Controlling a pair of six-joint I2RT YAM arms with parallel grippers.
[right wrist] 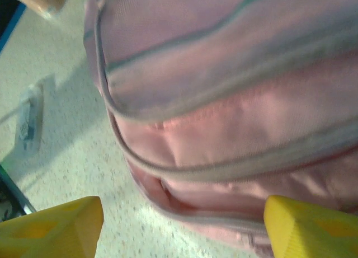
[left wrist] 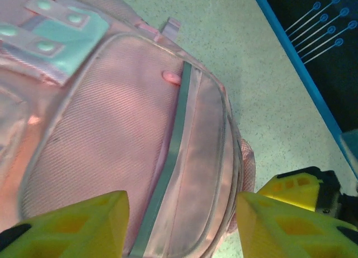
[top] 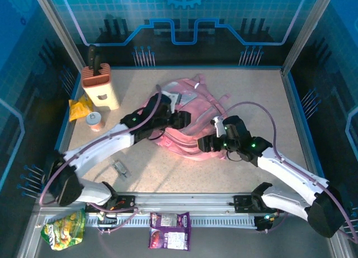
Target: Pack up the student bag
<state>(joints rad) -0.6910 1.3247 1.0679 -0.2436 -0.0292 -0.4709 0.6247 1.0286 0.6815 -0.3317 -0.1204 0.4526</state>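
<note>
Student bag [top: 193, 101] lies flat just right of the knife block [top: 100, 84], pocket side up, zips apparently shut. Its long axis is slightly skewed: the loop end, taken as the top, sits about level with the block, and the base end lies nearer the arms than the block does. Straps [top: 226, 101] trail off the side away from the block.

Left claw [top: 178, 119] hangs over the bag's block-side half, fingers spread, gripping nothing. Right claw [top: 215, 141] is at the base corner farthest from the block, likewise spread and empty.

Judged step: getting the bag open. Next move calls for one claw pinching the pink zip tab [left wrist: 170, 77] while the other steadies the fabric
</note>
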